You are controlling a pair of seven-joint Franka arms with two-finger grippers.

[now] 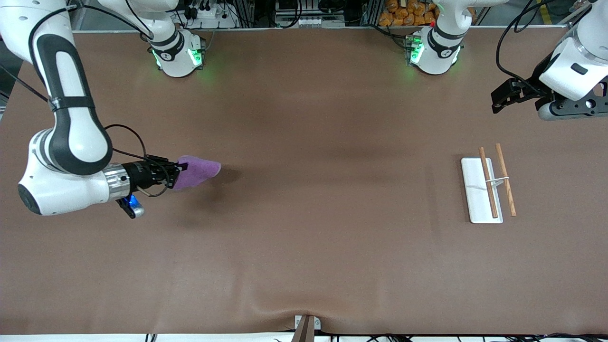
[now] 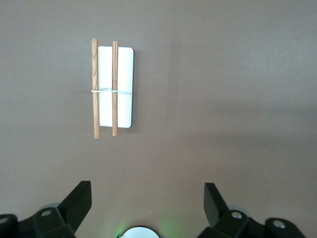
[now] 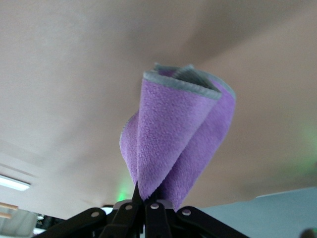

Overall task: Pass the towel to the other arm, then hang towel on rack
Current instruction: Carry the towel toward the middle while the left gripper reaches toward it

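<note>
Nearest the front camera, at the left arm's end of the brown table, lies the rack: a white rectangular base plate carrying two thin wooden rods joined by a slim white bracket; one rod runs over the plate, the other just beside its edge, and nothing hangs on them. At about the same depth but toward the right arm's end, the right gripper is held at a slant above the table, its fingers pinched shut on one end of the purple towel; the right wrist view shows the cloth as a folded roll with a grey edge, projecting from the closed fingertips. Farther from the camera, the left gripper waits aloft over the table with its jaws spread wide and empty. No legible writing or label appears on any item.
</note>
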